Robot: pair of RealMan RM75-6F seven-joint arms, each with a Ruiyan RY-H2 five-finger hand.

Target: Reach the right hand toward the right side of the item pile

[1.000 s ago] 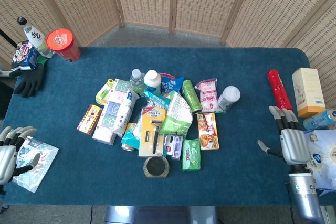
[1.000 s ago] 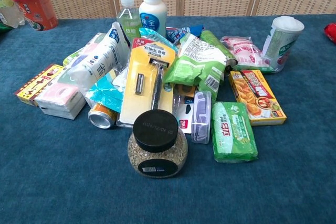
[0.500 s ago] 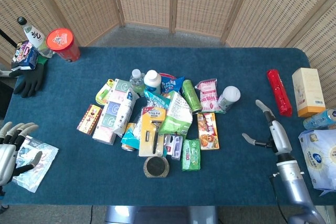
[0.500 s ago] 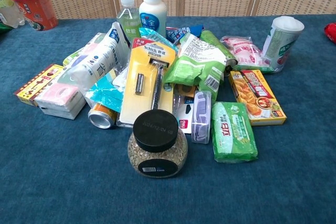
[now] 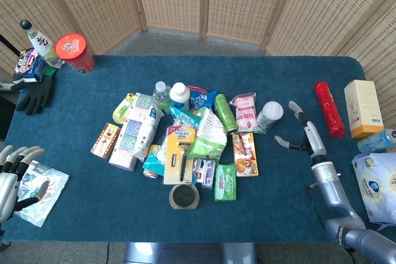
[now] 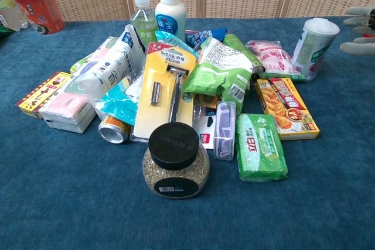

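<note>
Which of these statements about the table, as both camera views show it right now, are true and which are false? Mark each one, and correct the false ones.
1. The right hand is gripping the white-capped cup. False: its fingers are apart, it holds nothing, and it is to the right of the cup without touching it.
2. A jar with a black lid stands at the near edge of the pile. True.
3. The red tube lies inside the pile. False: it lies apart, far right, beside a tan box.
4. The left hand is at the table's near left corner, next to a clear plastic bag. True.
5. A razor in a yellow package lies on the pile. True.
</note>
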